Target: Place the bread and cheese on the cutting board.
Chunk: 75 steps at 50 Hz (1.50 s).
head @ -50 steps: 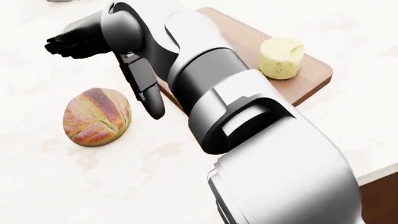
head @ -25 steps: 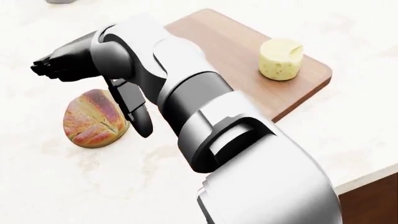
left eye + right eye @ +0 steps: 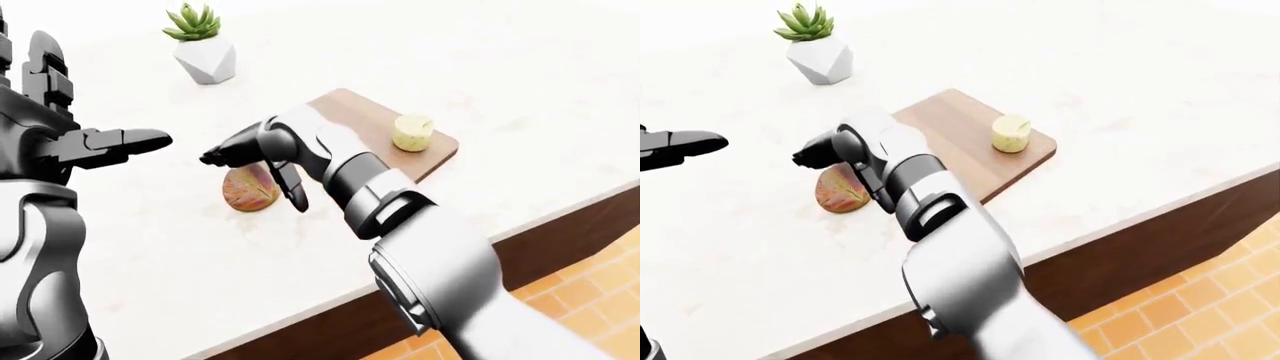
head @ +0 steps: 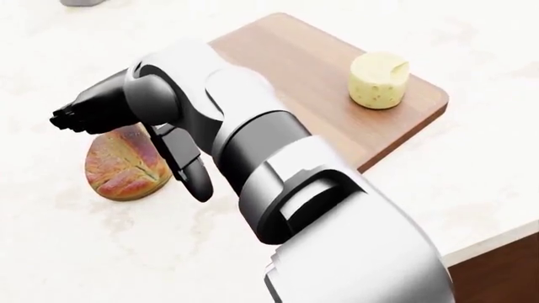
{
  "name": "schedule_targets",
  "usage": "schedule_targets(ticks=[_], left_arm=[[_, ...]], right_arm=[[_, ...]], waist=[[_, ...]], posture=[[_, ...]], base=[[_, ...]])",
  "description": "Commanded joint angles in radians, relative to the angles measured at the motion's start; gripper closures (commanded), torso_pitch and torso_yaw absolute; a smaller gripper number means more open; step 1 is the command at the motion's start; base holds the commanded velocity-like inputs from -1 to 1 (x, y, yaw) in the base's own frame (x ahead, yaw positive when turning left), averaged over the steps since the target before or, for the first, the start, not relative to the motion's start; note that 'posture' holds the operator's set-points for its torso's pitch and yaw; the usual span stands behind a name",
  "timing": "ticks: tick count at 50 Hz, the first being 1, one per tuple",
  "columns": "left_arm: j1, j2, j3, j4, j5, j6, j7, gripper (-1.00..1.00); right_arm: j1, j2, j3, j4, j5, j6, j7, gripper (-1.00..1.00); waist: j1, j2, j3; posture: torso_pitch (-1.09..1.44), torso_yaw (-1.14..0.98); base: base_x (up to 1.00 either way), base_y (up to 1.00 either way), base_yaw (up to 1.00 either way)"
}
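Right hand (image 4: 139, 136) directly over bread (image 4: 122, 169), fingers spread, nothing gripped; thumb (image 4: 192, 173) hangs down bread's near-right side, other fingers reach past its top-left. Contact likely none, view unclear. Bread on counter (image 4: 101, 246), just left of cutting board (image 4: 295, 63). Cheese (image 4: 378, 79) already on board. Left hand (image 3: 70, 142) open, well apart.

The right hand (image 4: 134, 136) is reaching toward centre-left of the head view, fingers apparently spread; the left hand (image 3: 75, 139) is hovering open at upper left.
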Motion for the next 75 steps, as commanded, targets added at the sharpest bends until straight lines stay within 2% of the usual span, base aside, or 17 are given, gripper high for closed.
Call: schedule_targets(ticks=[1, 17, 18, 19, 21, 25, 29, 34, 41, 52, 57, 59, 60, 75], left_arm=[[-0.022, 0.018, 0.016, -0.025, 0.002, -0.025, 0.001, -1.00], [-0.011, 0.013, 0.019, -0.028, 0.001, -0.030, 0.000, -1.00], [-0.009, 0.012, 0.019, -0.027, 0.002, -0.032, -0.001, -1.00], [-0.008, 0.012, 0.019, -0.027, 0.002, -0.032, -0.001, -1.00], [-0.007, 0.011, 0.020, -0.027, 0.003, -0.033, -0.002, -1.00], [-0.004, 0.010, 0.021, -0.028, 0.003, -0.033, -0.003, -1.00], [-0.004, 0.011, 0.022, -0.030, 0.002, -0.032, -0.003, -1.00], [-0.003, 0.011, 0.024, -0.025, 0.003, -0.036, -0.005, -1.00], [-0.004, 0.011, 0.022, -0.022, 0.005, -0.038, -0.005, -1.00], [-0.009, 0.010, 0.018, -0.018, 0.010, -0.039, -0.007, -1.00], [-0.011, 0.011, 0.017, -0.022, 0.010, -0.035, -0.006, -1.00], [-0.012, 0.011, 0.016, -0.023, 0.010, -0.034, -0.006, -1.00], [-0.013, 0.011, 0.016, -0.023, 0.010, -0.033, -0.005, -1.00], [-0.019, 0.010, 0.010, -0.024, 0.012, -0.027, -0.004, -1.00]], right_arm=[[-0.034, -0.006, -0.006, -0.038, 0.008, 0.000, -0.015, -1.00], [-0.020, 0.001, -0.005, -0.037, 0.001, 0.002, -0.014, -1.00], [-0.019, 0.002, -0.005, -0.037, 0.001, 0.002, -0.015, -0.84], [-0.017, 0.002, -0.005, -0.037, 0.001, 0.000, -0.016, -0.23], [-0.014, 0.002, -0.005, -0.037, 0.000, -0.001, -0.017, -0.07], [-0.015, 0.001, -0.006, -0.037, 0.001, -0.004, -0.018, 0.10], [-0.015, 0.002, -0.006, -0.037, 0.000, -0.006, -0.019, 0.18], [-0.013, 0.002, -0.008, -0.037, 0.002, -0.006, -0.019, 0.15], [-0.033, -0.011, -0.014, -0.037, 0.009, -0.012, -0.013, 0.23], [-0.092, -0.069, -0.033, -0.037, 0.035, -0.015, -0.007, 0.28], [-0.118, -0.090, -0.044, -0.037, 0.050, -0.025, -0.016, 0.44], [-0.132, -0.103, -0.049, -0.036, 0.057, -0.025, -0.014, 0.70], [-0.138, -0.107, -0.051, -0.036, 0.059, -0.024, -0.014, 1.00], [-0.195, -0.209, -0.072, -0.031, 0.063, 0.001, -0.051, 1.00]], waist=[[-0.001, 0.009, -0.026], [0.000, 0.010, -0.027], [0.000, 0.010, -0.027], [0.000, 0.010, -0.027], [0.000, 0.010, -0.028], [0.001, 0.011, -0.027], [0.002, 0.010, -0.029], [0.002, 0.011, -0.029], [0.001, 0.011, -0.029], [-0.001, 0.006, -0.025], [-0.001, 0.005, -0.022], [-0.002, 0.004, -0.022], [-0.002, 0.004, -0.022], [0.001, -0.003, -0.017]], posture=[[0.00, 0.00], [0.00, 0.00], [0.00, 0.00], [0.00, 0.00], [0.00, 0.00], [0.00, 0.00], [0.00, 0.00], [0.00, 0.00], [0.00, 0.00], [0.00, 0.00], [0.00, 0.00], [0.00, 0.00], [0.00, 0.00], [0.00, 0.00]], base=[[0.00, 0.00, 0.00], [0.00, 0.00, 0.00], [0.00, 0.00, 0.00], [0.00, 0.00, 0.00], [0.00, 0.00, 0.00], [0.00, 0.00, 0.00], [0.00, 0.00, 0.00], [0.00, 0.00, 0.00], [0.00, 0.00, 0.00], [0.00, 0.00, 0.00], [0.00, 0.00, 0.00], [0.00, 0.00, 0.00], [0.00, 0.00, 0.00], [0.00, 0.00, 0.00]])
